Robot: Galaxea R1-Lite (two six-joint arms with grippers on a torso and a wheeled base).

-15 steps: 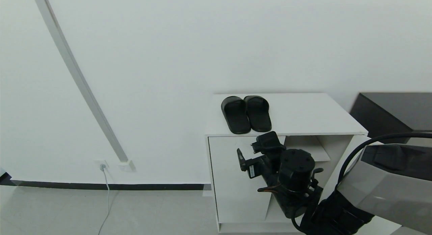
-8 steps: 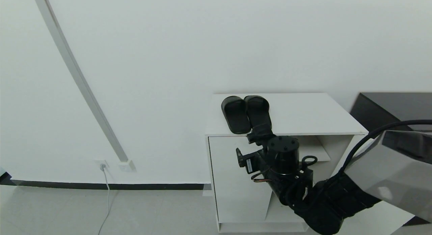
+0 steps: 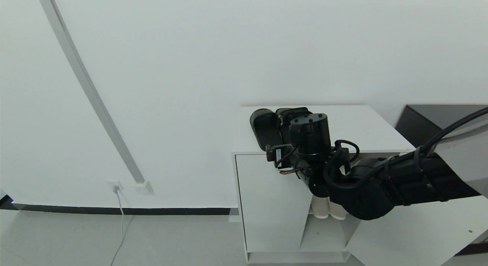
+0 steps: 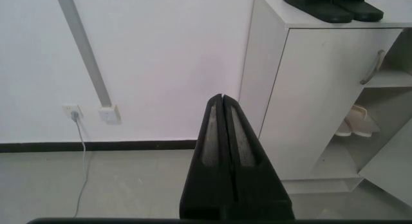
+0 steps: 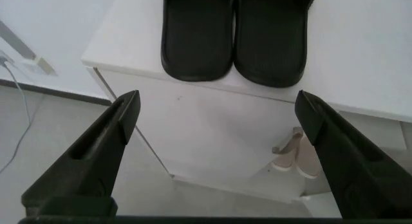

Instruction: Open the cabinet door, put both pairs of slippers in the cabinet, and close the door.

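A pair of black slippers lies on top of the white cabinet, heels at its front edge. My right gripper is open, level with the cabinet top, just before the heels, one finger to either side of the pair. The cabinet's right door stands swung open; its left door is shut. A pair of white slippers rests inside on the lower shelf. My left gripper is shut on nothing, low and to the left, away from the cabinet.
A dark piece of furniture stands right of the cabinet. On the wall to the left run a slanted grey conduit and a socket with a cable down to the tiled floor, which is open.
My right arm has risen from before the cabinet's open compartment up to the cabinet top, to the black slippers' heels. The white slippers inside have come into sight below it.
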